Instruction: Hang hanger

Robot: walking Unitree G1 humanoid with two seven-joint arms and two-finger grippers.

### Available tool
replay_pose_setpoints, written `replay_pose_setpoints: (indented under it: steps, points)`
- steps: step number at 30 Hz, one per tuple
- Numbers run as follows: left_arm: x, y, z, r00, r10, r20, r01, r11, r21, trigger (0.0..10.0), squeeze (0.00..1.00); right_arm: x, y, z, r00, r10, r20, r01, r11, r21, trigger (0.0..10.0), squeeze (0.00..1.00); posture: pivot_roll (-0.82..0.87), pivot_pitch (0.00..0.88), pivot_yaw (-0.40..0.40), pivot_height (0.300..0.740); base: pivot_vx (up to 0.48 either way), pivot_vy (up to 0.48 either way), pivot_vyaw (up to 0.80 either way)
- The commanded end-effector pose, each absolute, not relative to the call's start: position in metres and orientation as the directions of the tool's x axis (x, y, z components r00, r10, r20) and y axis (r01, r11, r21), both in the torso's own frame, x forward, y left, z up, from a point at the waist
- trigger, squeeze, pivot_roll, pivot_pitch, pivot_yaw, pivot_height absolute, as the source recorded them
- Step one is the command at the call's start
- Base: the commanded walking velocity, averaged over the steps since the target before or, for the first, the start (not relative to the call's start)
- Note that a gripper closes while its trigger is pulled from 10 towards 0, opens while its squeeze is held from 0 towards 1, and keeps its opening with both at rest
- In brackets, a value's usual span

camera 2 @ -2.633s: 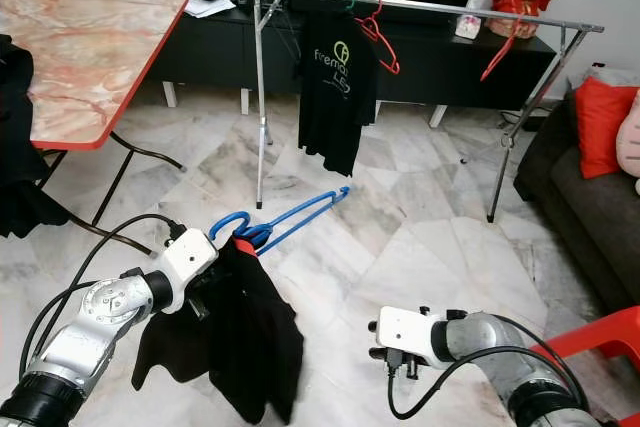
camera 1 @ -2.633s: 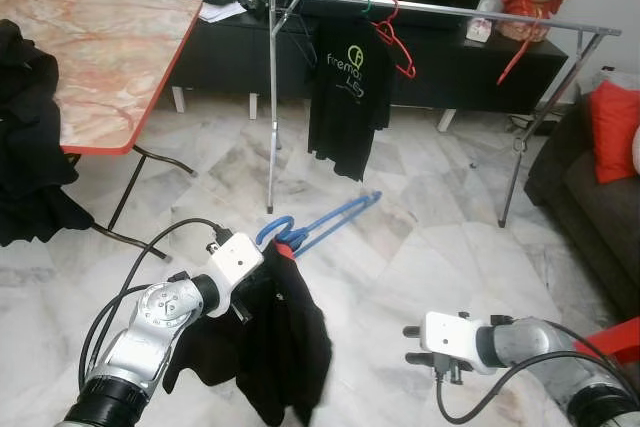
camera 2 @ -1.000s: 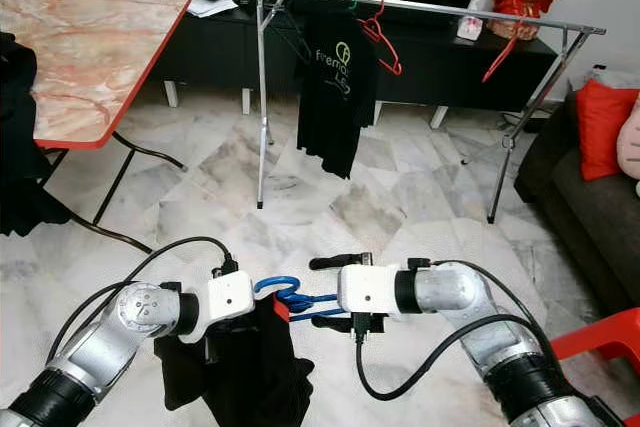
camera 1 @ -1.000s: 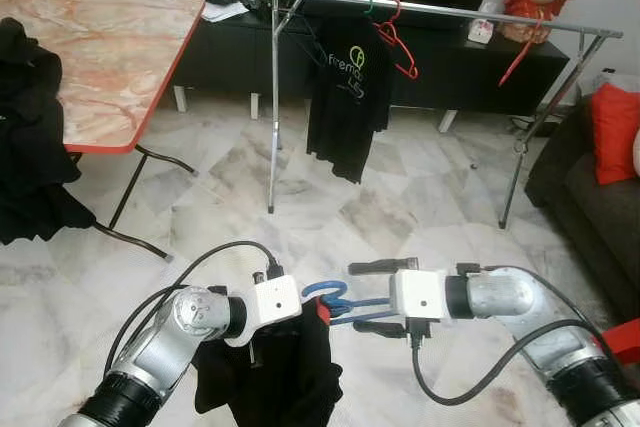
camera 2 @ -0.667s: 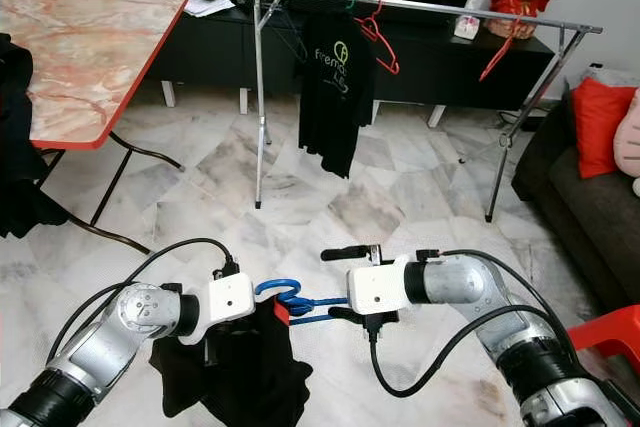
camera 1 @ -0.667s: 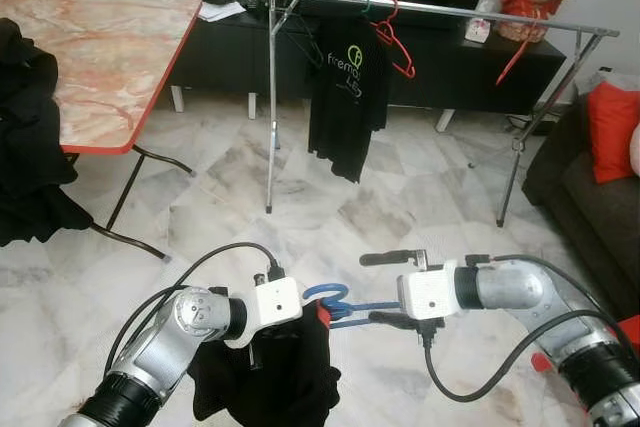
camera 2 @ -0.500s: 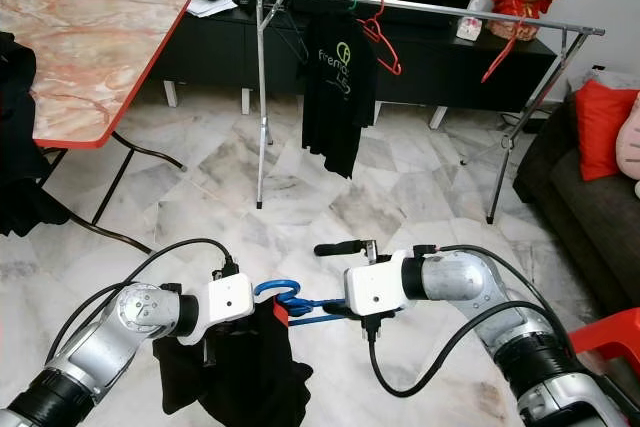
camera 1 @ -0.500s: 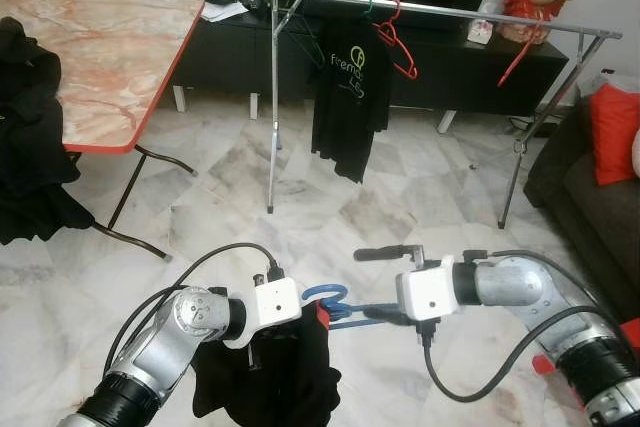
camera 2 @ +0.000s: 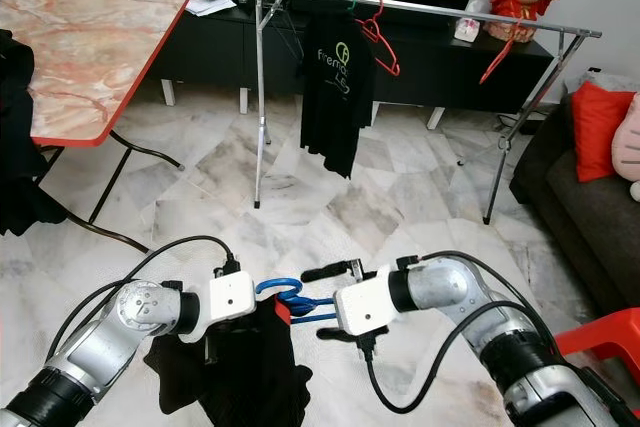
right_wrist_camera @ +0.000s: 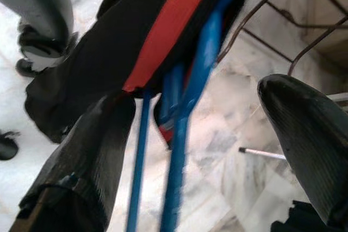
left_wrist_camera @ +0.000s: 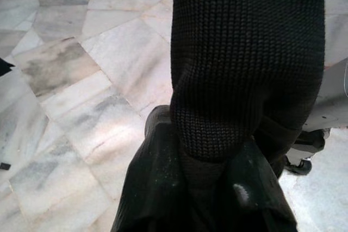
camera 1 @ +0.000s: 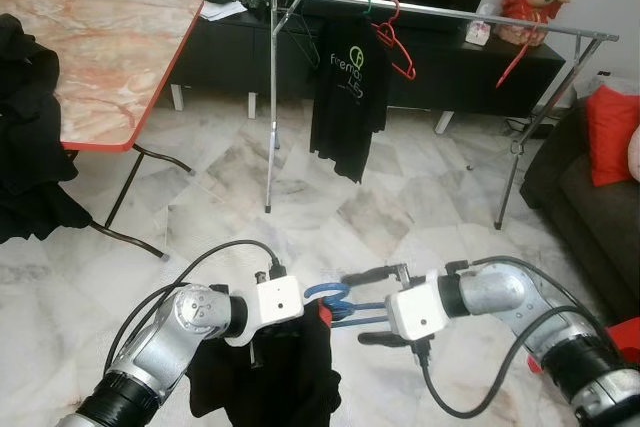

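The right gripper (camera 1: pixel 366 305) has its 2 fingers (right_wrist_camera: pixel 304 139) spread wide, one above and one below the blue hanger (camera 1: pixel 338 304), whose bars run through the gap between them without being pinched. In the right wrist view the blue bars (right_wrist_camera: pixel 179 150) pass close by one finger and stand apart from the other.

The hanger is low over the floor (camera 1: pixel 400 197), with its hook end at the left gripper (camera 1: pixel 288 319). That gripper has its fingers closed on a fold of the black garment (camera 1: pixel 270 377) that drapes from the hanger. A red patch of the garment (right_wrist_camera: pixel 168 31) shows right beside the blue bars.

Beyond the hanger, well apart from it, stands a metal clothes rail (camera 1: pixel 440 13). On it hang a black T-shirt (camera 1: pixel 345 97) and a red hanger (camera 1: pixel 398 42). Left of the rail is a marble-topped table (camera 1: pixel 90 47) with dark clothes (camera 1: pixel 30 147) draped at its near end. Right of the rail, a red cushion (camera 1: pixel 612 132) lies on a dark sofa (camera 1: pixel 590 217).
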State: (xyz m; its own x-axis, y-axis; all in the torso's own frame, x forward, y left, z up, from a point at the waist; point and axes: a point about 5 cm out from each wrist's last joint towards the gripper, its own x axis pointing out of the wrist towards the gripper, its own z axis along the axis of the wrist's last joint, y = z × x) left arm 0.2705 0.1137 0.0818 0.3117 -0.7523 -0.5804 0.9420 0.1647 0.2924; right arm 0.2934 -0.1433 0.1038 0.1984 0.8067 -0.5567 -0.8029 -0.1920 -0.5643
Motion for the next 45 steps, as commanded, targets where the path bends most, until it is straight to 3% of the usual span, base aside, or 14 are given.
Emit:
replay_pose_setpoints:
  steps: [1, 7, 9, 13, 23, 28, 45]
  points:
    - [0.269, 0.102, 0.091, 0.288, -0.782, -0.553, 0.942, 0.125, 0.313, 10.0, 0.00, 0.295, -0.146, 0.104, 0.203, 0.800, -0.564, -0.800, -0.197, -0.567, 10.0, 0.00, -0.02, 0.000, -0.168, 0.740, 0.000, 0.000, 0.00]
    - [0.268, 0.099, 0.092, 0.279, -0.786, -0.551, 0.943, 0.117, 0.311, 10.0, 0.00, 0.291, -0.149, 0.096, 0.149, 0.764, -0.628, -0.837, -0.241, -0.492, 10.0, 0.00, -0.02, 0.000, -0.170, 0.740, 0.000, 0.000, 0.00]
    - [0.268, 0.099, 0.093, 0.280, -0.785, -0.552, 0.943, 0.116, 0.313, 10.0, 0.00, 0.294, -0.154, 0.091, 0.172, 0.730, -0.662, -0.855, -0.223, -0.468, 10.0, 0.00, -0.02, 0.000, -0.167, 0.740, 0.000, 0.000, 0.00]
    - [0.268, 0.099, 0.093, 0.279, -0.785, -0.554, 0.943, 0.115, 0.312, 10.0, 0.00, 0.291, -0.158, 0.086, 0.129, 0.724, -0.678, -0.903, -0.197, -0.382, 10.0, 0.00, -0.02, 0.000, -0.165, 0.740, 0.000, 0.000, 0.00]
    - [0.270, 0.098, 0.094, 0.286, -0.786, -0.547, 0.941, 0.121, 0.317, 10.0, 0.00, 0.296, -0.148, 0.093, 0.170, 0.793, -0.584, -0.923, -0.078, -0.376, 10.0, 0.00, -0.02, 0.000, -0.163, 0.740, 0.000, 0.000, 0.00]
    - [0.270, 0.098, 0.094, 0.289, -0.785, -0.548, 0.940, 0.124, 0.319, 10.0, 0.00, 0.294, -0.154, 0.087, 0.154, 0.745, -0.650, -0.926, -0.120, -0.357, 10.0, 0.00, -0.02, 0.000, -0.165, 0.740, 0.000, 0.000, 0.00]
    - [0.270, 0.100, 0.091, 0.294, -0.775, -0.560, 0.939, 0.126, 0.319, 10.0, 0.00, 0.295, -0.169, 0.081, 0.161, 0.666, -0.728, -0.942, -0.115, -0.314, 10.0, 0.00, -0.02, 0.000, -0.167, 0.740, 0.000, 0.000, 0.00]
